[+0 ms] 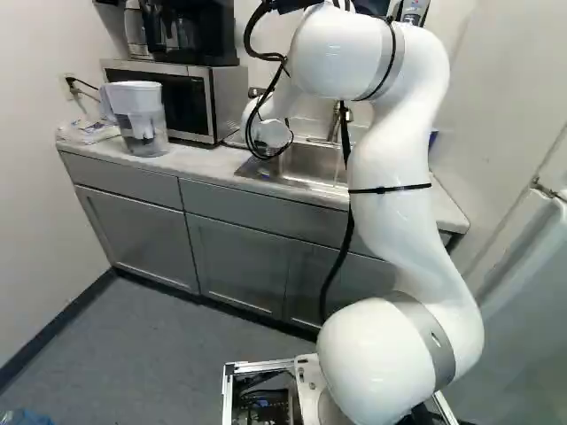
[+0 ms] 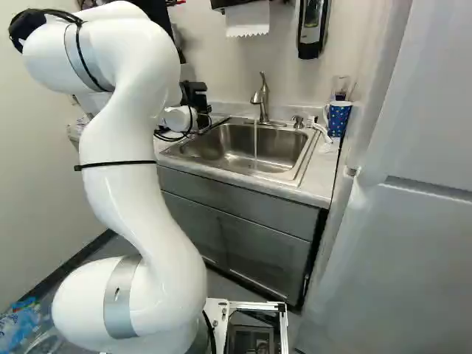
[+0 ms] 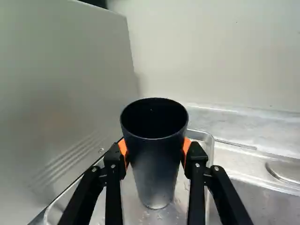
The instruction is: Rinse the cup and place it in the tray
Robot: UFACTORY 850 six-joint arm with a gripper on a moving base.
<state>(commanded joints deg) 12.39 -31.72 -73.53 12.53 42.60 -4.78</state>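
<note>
From where I stand, the gripper (image 2: pixel 195 96) has a dark cup (image 3: pixel 157 159) pinched between its orange pads (image 3: pixel 186 147), mouth up, over the metal tray (image 3: pixel 210 161); whether its base touches the tray, I can't tell. The tray lies between the microwave (image 1: pixel 227 102) and the sink (image 2: pixel 236 151), toward the counter's (image 2: pixel 318 181) back edge. A thin stream runs from the tap (image 2: pixel 263 96) into the sink. A blue dotted cup (image 2: pixel 338 119) stands near the counter's right back corner, a water pitcher (image 1: pixel 142 119) toward its left end.
</note>
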